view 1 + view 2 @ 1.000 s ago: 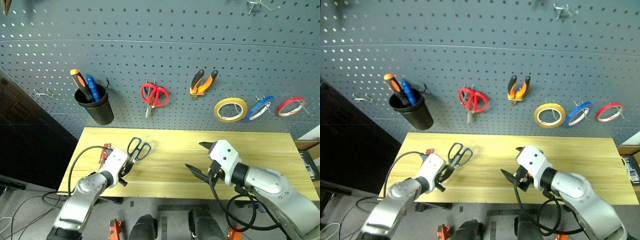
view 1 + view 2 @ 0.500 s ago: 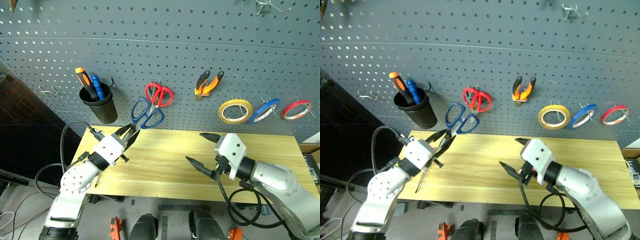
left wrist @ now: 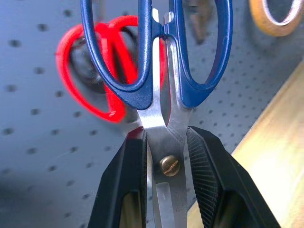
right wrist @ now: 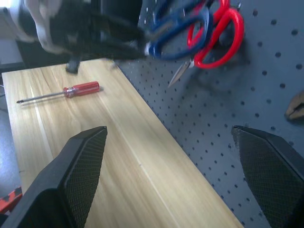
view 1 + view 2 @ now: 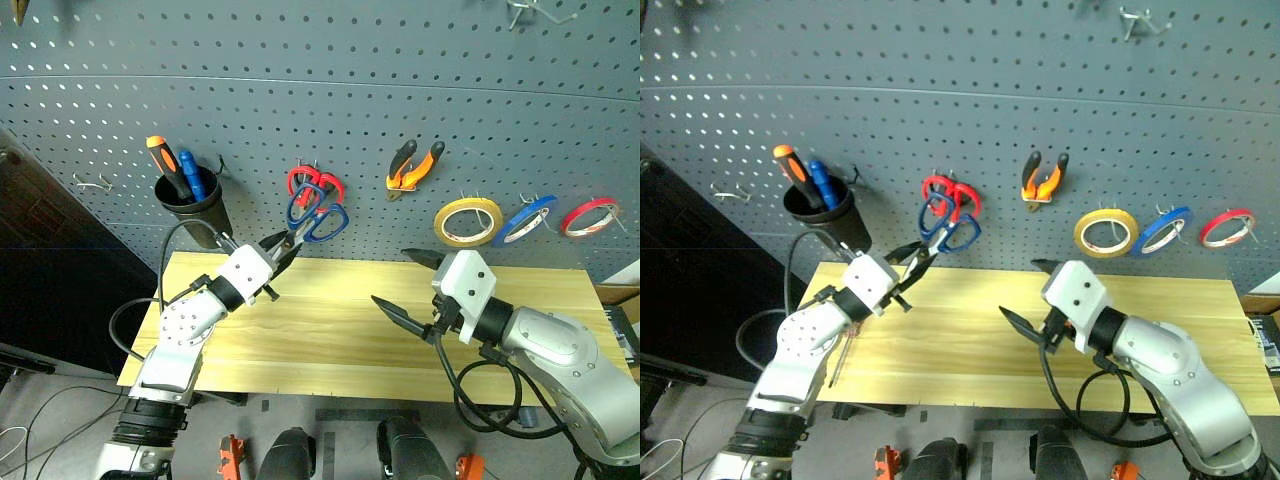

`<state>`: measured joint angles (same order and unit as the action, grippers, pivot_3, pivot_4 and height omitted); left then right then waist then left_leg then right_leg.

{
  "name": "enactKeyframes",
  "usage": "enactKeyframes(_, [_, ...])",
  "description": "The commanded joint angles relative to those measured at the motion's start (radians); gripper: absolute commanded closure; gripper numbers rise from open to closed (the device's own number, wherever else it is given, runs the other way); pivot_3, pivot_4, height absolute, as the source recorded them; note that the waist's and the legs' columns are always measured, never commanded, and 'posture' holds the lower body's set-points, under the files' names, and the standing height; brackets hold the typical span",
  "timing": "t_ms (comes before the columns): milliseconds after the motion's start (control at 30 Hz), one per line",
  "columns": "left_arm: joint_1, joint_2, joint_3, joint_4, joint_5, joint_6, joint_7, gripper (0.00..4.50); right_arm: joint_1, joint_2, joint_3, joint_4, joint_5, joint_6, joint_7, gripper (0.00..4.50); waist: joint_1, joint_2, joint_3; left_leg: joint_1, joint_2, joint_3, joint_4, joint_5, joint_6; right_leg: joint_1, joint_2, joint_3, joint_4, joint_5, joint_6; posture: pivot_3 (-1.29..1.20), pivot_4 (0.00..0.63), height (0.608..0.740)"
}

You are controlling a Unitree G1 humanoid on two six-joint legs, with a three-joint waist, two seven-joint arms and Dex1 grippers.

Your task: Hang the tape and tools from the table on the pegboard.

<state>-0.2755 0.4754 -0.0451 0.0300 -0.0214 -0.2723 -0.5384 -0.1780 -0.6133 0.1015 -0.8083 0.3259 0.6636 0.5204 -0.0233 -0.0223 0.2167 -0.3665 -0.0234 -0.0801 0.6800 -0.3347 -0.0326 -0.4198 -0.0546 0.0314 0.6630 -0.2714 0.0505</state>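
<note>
Two smooth blue loops, steel-bladed scissors (image 3: 164, 85), ribbed blk tool (image 5: 284, 244) pads

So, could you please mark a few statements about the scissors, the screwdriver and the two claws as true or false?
1. The left claw is shut on the blue-handled scissors. True.
2. The blue-handled scissors lie flat on the table. False: they are held up in front of the pegboard, close to the red-handled scissors.
3. The red-handled screwdriver lies on the table. True.
4. The right claw grips the yellow tape roll. False: it is open and empty, and the roll hangs on the pegboard.
5. The pliers hang on the pegboard. True.
</note>
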Motion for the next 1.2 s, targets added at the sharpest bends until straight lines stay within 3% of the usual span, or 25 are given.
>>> enactKeyframes(33, [-0.035, -0.008, -0.002, 0.005, 0.014, -0.038, 0.007, 3.55, -0.016, 0.008, -0.004, -0.023, -0.002, -0.014, -0.005, 0.00, -0.002, 0.000, 0.000, 0.000, 0.000, 0.000, 0.000, 0.000, 0.000, 0.000, 0.000, 0.000, 0.000, 0.000, 0.000, -0.02, 0.202, 0.740])
enactKeyframes(200, [-0.042, -0.024, 0.004, 0.016, 0.034, -0.003, 0.038, 3.55, -0.031, 0.024, -0.004, -0.023, 0.004, -0.016, -0.009, 0.00, -0.004, 0.000, 0.000, 0.000, 0.000, 0.000, 0.000, 0.000, 0.000, 0.000, 0.000, 0.000, 0.000, 0.000, 0.000, -0.02, 0.203, 0.740])
enactKeyframes(433, [0.004, -0.042, 0.001, -0.026, 0.036, 0.148, 0.057, 1.44, -0.110, 0.084, 0.000, -0.016, 0.043, 0.003, -0.011, 0.00, -0.008, 0.000, 0.000, 0.000, 0.000, 0.000, 0.001, 0.000, 0.000, 0.000, 0.000, 0.000, 0.001, 0.000, 0.000, -0.03, 0.202, 0.740])
enactKeyframes(600, [0.165, -0.001, 0.013, -0.119, 0.024, 0.378, 0.033, 0.04, -0.140, 0.106, 0.021, -0.005, 0.070, 0.061, -0.025, 0.00, -0.015, 0.000, 0.000, 0.001, 0.000, 0.001, 0.000, 0.000, 0.000, -0.001, 0.000, 0.001, 0.001, 0.000, 0.000, -0.02, 0.199, 0.740])
enactKeyframes(800, [0.262, 0.025, 0.132, -0.166, 0.006, 0.695, 0.119, 0.04, -0.131, 0.145, 0.044, -0.016, 0.114, 0.275, -0.103, 0.00, -0.004, 0.000, 0.000, 0.001, 0.000, 0.000, 0.000, 0.000, 0.001, -0.001, 0.000, 0.001, 0.003, 0.000, 0.000, 0.00, 0.202, 0.740])
enactKeyframes(967, [0.147, 0.064, 0.215, -0.010, 0.016, 0.870, 0.187, 0.04, -0.184, 0.228, 0.032, -0.005, 0.182, 0.410, -0.153, 0.00, 0.000, 0.000, -0.001, 0.001, 0.000, -0.002, 0.001, 0.000, 0.001, 0.000, 0.000, -0.001, 0.004, 0.000, 0.000, 0.02, 0.204, 0.740])
enactKeyframes(1200, [-0.017, 0.075, 0.162, 0.222, 0.019, 0.931, 0.153, 0.04, -0.294, 0.280, 0.067, 0.051, 0.180, 0.485, -0.196, 0.00, -0.005, -0.001, -0.002, 0.001, -0.002, -0.001, 0.001, 0.001, 0.000, -0.002, 0.000, -0.001, 0.005, 0.000, 0.000, 0.01, 0.211, 0.740])
